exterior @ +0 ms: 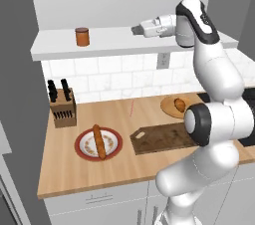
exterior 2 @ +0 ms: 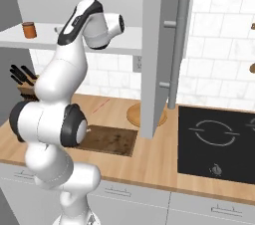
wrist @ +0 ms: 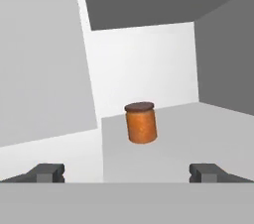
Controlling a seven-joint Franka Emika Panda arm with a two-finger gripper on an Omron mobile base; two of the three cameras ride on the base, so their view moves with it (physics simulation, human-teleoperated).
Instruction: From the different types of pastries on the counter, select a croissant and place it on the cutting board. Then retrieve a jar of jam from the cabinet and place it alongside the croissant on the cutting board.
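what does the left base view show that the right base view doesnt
Left base view alone: the croissant on a round wooden plate, the long loaf on a red-rimmed plate, and the open gripper at shelf height, apart from the jar.

Right base view alone: an open cabinet door.

Both: the black cooktop, the jar of jam on the shelf, the cutting board, bare, and the knife block.

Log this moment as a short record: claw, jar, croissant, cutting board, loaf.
claw: open, raised to shelf height, pointed at the jar, holding nothing
jar: upright on the white cabinet shelf, lid on, apart from the claw
croissant: on the round wooden plate, not on the board
cutting board: on the counter, nothing on it
loaf: lying on the red-rimmed plate
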